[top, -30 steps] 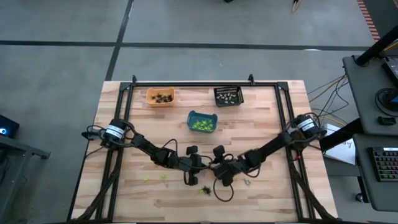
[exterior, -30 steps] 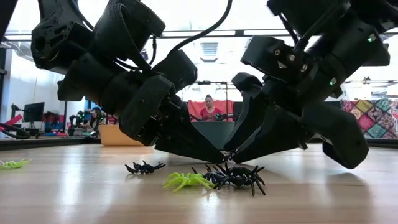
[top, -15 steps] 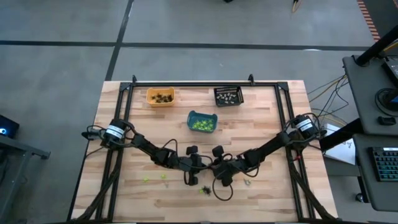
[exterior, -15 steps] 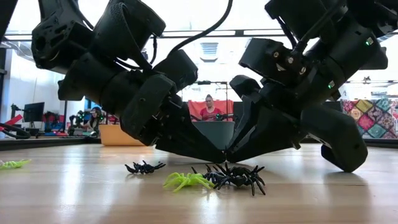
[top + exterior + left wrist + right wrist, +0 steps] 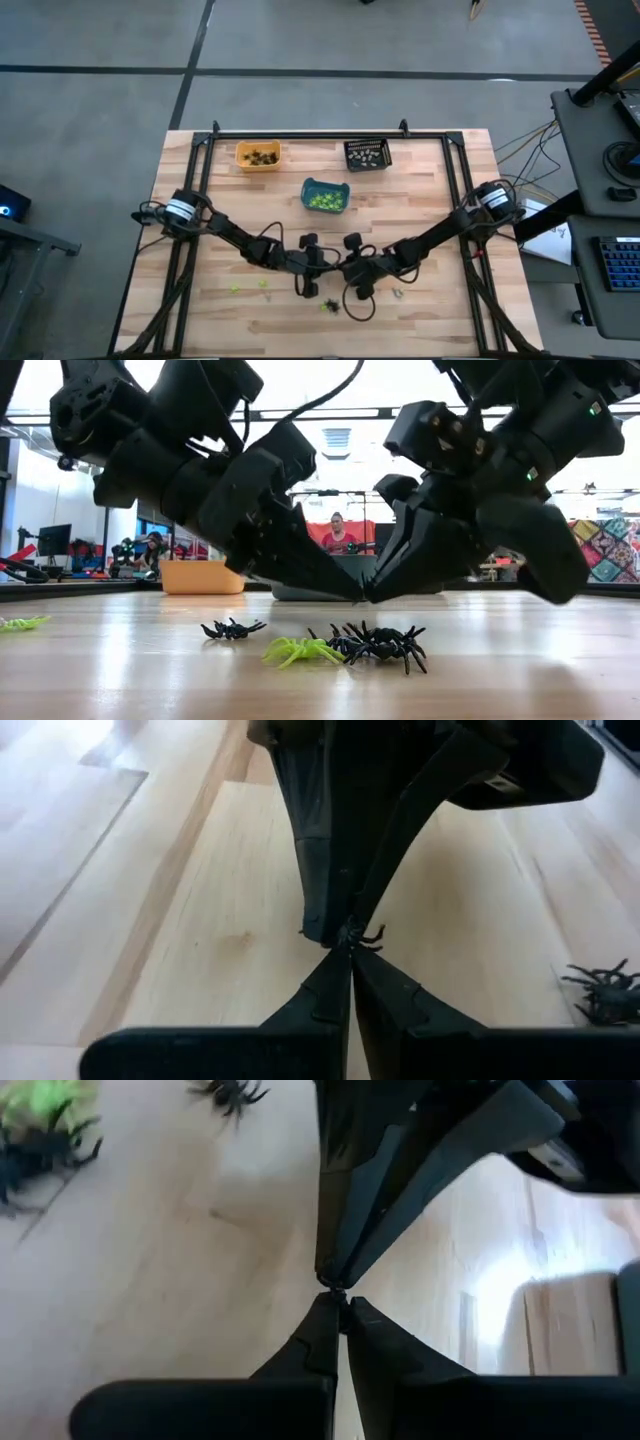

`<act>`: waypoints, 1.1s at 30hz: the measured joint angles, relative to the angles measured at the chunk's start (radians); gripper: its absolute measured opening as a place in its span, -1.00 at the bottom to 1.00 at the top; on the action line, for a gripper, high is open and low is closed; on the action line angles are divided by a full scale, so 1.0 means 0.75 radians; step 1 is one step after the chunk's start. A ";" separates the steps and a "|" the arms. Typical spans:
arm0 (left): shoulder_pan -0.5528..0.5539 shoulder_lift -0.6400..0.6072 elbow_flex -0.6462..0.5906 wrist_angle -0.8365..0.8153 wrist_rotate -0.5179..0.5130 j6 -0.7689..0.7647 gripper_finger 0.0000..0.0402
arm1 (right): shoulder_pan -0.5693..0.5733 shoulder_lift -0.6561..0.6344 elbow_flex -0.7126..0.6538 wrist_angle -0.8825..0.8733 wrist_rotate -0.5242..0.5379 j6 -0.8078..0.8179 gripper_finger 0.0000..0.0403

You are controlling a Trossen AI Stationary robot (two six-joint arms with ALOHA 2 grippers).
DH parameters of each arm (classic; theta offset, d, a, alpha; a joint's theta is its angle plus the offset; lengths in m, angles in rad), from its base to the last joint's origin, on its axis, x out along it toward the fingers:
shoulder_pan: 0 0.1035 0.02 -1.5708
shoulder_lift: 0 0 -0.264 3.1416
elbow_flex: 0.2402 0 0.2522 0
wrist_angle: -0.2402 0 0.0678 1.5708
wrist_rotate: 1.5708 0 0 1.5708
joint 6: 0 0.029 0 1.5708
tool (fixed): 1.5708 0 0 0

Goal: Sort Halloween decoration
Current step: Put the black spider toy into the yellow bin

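Left tool (image 5: 352,596): we see it closed, tip-to-tip with the right, pinching a tiny black spider (image 5: 366,935).
Right tool (image 5: 372,596): closed, frame centre.
Counter (image 5: 520,660): green spider (image 5: 297,651) below.

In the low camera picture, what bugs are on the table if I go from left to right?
Green spider at the left edge → small black spider → lime spider → big black spider, which touches the lime one.
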 joint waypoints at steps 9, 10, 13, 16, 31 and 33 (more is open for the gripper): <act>-0.011 -0.195 -0.098 -0.059 -0.072 0.028 -1.00 | -0.003 -0.069 0.000 -0.031 0.007 0.201 -0.96; -0.013 -0.230 -0.119 -0.059 -0.079 0.028 -1.00 | -0.006 -0.079 0.000 -0.026 0.007 0.227 -0.96; -0.017 -0.326 -0.170 -0.049 -0.099 0.029 -1.00 | -0.018 -0.112 0.000 -0.020 0.006 0.300 -0.96; -0.021 -0.431 -0.224 -0.059 -0.106 0.036 -1.00 | -0.040 -0.148 0.001 -0.015 0.006 0.358 -0.96; -0.035 -1.026 -0.470 -0.050 -0.208 0.068 -1.00 | -0.227 -0.186 0.131 0.013 0.005 0.409 -0.96; -0.038 -1.107 -0.508 -0.059 -0.270 0.067 -1.00 | -0.274 -0.186 0.179 0.015 0.004 0.374 -0.96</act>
